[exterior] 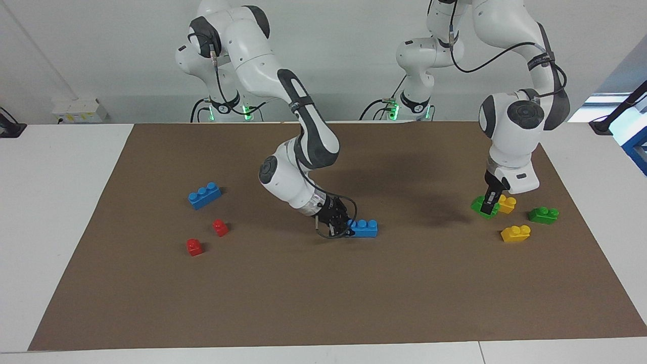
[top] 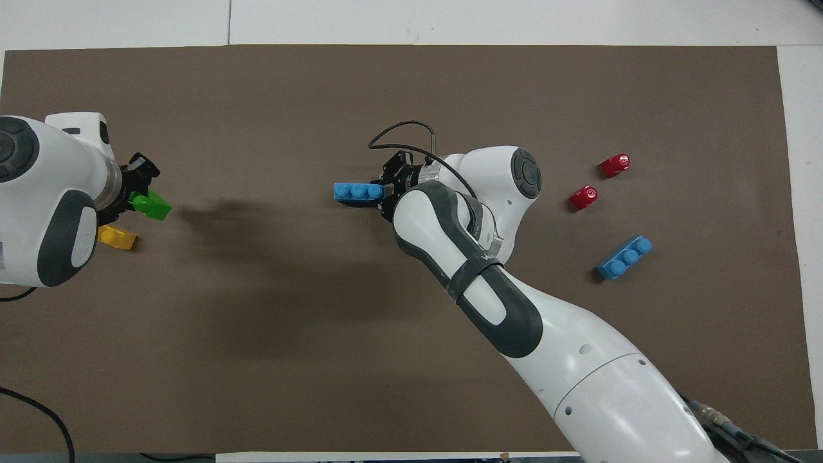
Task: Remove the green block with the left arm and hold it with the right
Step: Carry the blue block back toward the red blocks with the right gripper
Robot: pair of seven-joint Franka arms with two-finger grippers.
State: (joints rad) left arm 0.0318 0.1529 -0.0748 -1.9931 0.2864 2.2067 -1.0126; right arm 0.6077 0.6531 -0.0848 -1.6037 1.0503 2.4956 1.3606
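Observation:
My left gripper is shut on the green block, a small two-stud brick. It holds the block well above the brown mat, near a yellow brick toward the left arm's end of the table. The block does not touch the mat. In the overhead view the green block sticks out of the left gripper. My right gripper rests low at the mat's middle, shut on the end of a blue three-stud brick; the overhead view shows this right gripper and blue brick too.
A second green brick and another yellow brick lie close to the left gripper. Toward the right arm's end lie a loose blue brick and two red bricks.

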